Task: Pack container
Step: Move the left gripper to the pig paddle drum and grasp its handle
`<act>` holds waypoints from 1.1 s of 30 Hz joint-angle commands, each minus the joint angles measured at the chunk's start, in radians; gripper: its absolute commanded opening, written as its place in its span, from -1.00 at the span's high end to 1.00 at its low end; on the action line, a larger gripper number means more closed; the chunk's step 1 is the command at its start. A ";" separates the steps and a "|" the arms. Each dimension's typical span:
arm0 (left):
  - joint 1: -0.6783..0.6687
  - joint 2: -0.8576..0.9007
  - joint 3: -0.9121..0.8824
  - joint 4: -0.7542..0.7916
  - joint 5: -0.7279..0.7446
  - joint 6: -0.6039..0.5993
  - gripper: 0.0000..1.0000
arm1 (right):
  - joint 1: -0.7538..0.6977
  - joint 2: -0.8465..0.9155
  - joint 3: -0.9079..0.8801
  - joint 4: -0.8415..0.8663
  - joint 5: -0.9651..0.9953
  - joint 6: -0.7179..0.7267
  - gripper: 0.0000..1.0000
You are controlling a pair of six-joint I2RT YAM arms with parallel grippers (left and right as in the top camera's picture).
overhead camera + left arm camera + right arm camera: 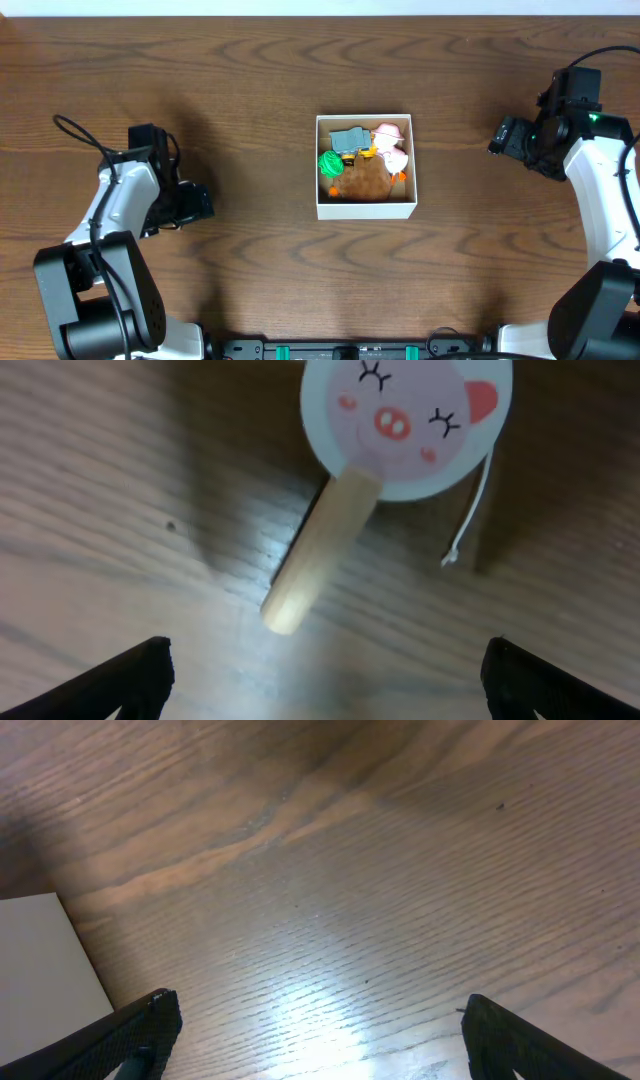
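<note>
The table [250,120] is dark wood grain, smooth, with a soft sheen. The container [366,210] looks like matt white cardboard outside. The pig toy [405,420] has a smooth printed face and a pale bare-wood handle [320,550]. The left claw [330,690] has matt black fingers [135,678].

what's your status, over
Left gripper open above pig paddle lying on table. Right gripper open, empty. Container holds several toys. No obstruction seen.

On table [250,100] centre, container [366,209] is set, toys [362,176] heaped inside; paddle toy [400,425] is laid flat on table ahead of left gripper [328,678]
</note>
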 commanded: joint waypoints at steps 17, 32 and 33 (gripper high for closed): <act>0.005 0.073 -0.020 0.132 0.000 0.098 -0.96 | 0.003 0.001 -0.001 -0.004 -0.008 -0.008 -0.85; 0.005 0.130 -0.020 0.123 0.000 0.097 -0.47 | 0.003 0.001 -0.001 -0.004 -0.008 -0.009 -0.84; 0.005 0.130 -0.020 0.121 0.000 0.097 -0.36 | 0.003 0.001 -0.001 -0.004 -0.008 -0.008 -0.85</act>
